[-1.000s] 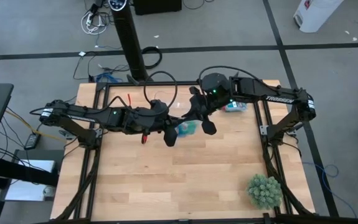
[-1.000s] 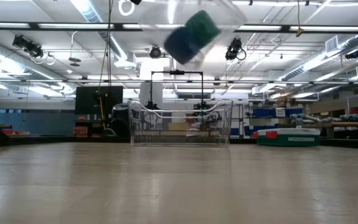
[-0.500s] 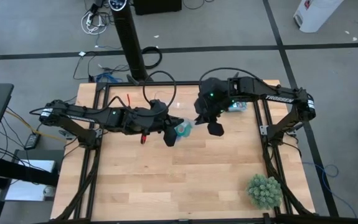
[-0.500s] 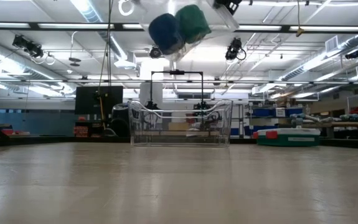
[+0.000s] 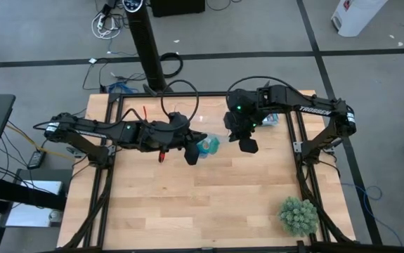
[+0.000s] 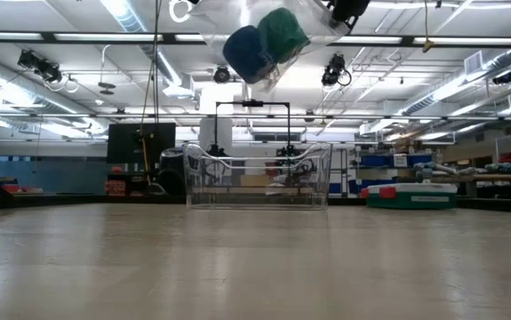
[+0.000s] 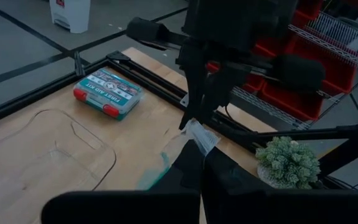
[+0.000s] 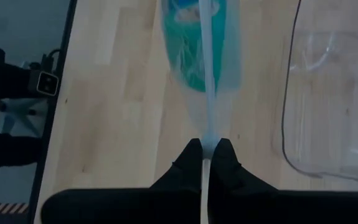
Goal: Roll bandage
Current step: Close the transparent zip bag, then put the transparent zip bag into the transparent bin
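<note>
— Where's the bandage (image 6: 280, 34)?
— In a clear bag (image 8: 200, 46), beside a blue roll (image 6: 247, 53), held aloft. Right gripper (image 8: 207, 151) pinches its edge; left gripper (image 5: 195, 150) seemingly clamps it too.
— Writing?
— "FIRST AID KIT" on the case (image 7: 106, 92).

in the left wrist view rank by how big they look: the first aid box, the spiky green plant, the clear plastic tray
1. clear plastic tray, plainly the largest.
2 and 3. first aid box and spiky green plant look about alike; they sit at different depths from the camera, so I won't rank them.
</note>
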Available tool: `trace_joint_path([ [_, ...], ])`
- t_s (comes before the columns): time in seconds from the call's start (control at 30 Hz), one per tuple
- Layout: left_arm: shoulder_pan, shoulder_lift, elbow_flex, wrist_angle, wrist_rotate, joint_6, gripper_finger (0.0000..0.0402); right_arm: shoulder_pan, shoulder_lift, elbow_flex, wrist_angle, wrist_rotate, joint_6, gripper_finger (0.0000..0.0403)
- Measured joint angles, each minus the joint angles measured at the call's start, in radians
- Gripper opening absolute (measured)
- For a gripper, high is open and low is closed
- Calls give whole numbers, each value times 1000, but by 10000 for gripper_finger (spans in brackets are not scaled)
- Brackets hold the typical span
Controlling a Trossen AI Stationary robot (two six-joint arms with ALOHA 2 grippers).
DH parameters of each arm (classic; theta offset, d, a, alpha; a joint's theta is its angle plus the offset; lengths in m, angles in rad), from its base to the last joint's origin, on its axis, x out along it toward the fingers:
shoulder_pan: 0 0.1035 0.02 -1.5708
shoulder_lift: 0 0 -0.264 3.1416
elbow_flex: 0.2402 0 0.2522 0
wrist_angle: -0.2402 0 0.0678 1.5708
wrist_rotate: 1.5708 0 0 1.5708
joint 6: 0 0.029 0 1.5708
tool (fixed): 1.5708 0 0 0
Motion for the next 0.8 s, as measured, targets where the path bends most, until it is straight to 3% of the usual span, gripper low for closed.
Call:
trace_joint_path([
  [0.33, 1, -1, 1, 0, -17, -24, 0, -6, 1, 6, -16, 20, 1, 11],
  [0.47, 28, -3, 2, 1, -26, -81, 0, -30, 2, 66, -13, 21, 19, 49],
  [0.67, 135, 6, 2, -10, 83, -113, 0, -82, 1, 133, 18, 132, 23, 117],
  [0.8, 225, 8, -1, -87, 151, -131, 0, -113, 1, 138, 20, 158, 22, 140],
])
